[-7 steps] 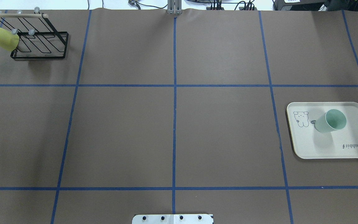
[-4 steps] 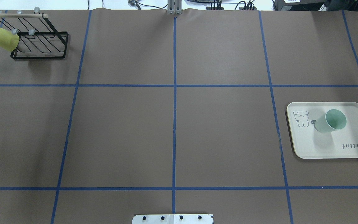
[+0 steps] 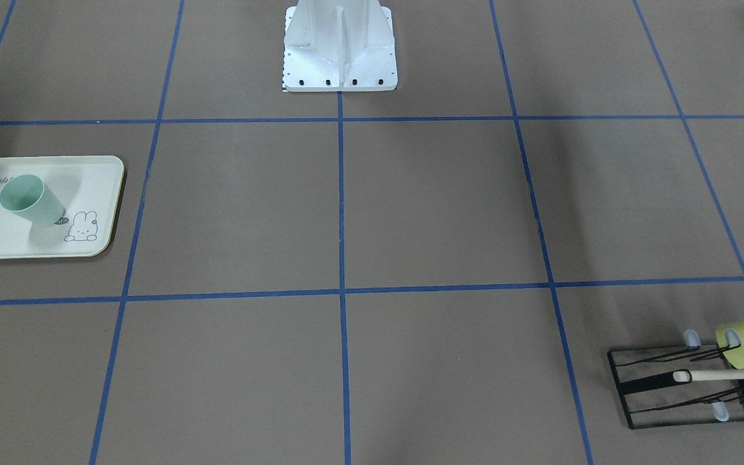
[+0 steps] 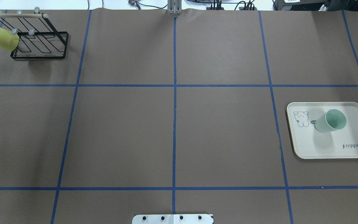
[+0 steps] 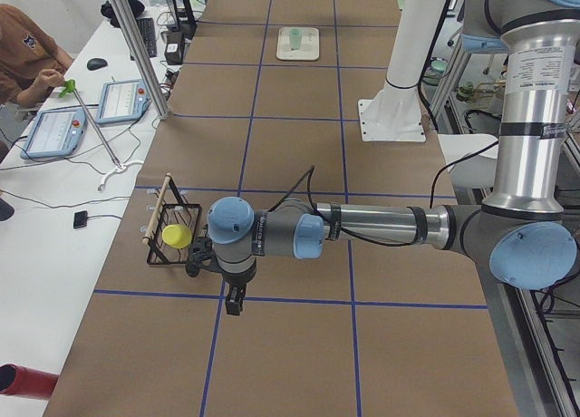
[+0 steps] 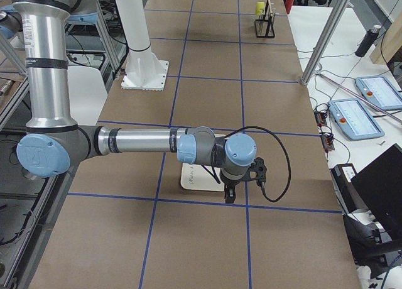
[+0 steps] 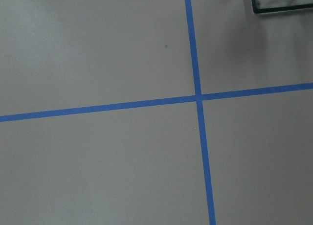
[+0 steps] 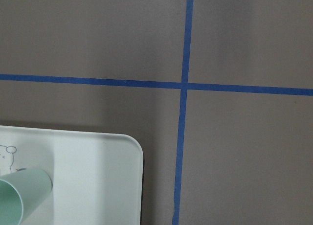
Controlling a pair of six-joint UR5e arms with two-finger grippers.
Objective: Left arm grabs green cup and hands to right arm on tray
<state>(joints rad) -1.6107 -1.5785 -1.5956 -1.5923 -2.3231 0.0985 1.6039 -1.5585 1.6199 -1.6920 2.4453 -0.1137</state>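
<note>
The pale green cup (image 4: 330,121) lies on its side on the cream tray (image 4: 353,149) at the table's right side, next to the bunny drawing; it also shows as the cup (image 3: 30,200) on the tray (image 3: 97,174). No gripper touches it. My left gripper (image 5: 234,304) shows only in the exterior left view, hanging above the table near the black rack; I cannot tell whether it is open or shut. My right gripper (image 6: 230,195) shows only in the exterior right view, above the tray's (image 6: 191,179) near edge; its state I cannot tell. The right wrist view catches the cup (image 8: 19,195) and the tray's corner (image 8: 98,166).
A black wire rack (image 4: 39,46) at the far left corner holds a yellow-green cup (image 4: 1,38) on one peg. The robot's white base plate (image 4: 172,218) sits at the near middle edge. Blue tape lines grid the brown table cover. A person sits at a side desk (image 5: 27,59).
</note>
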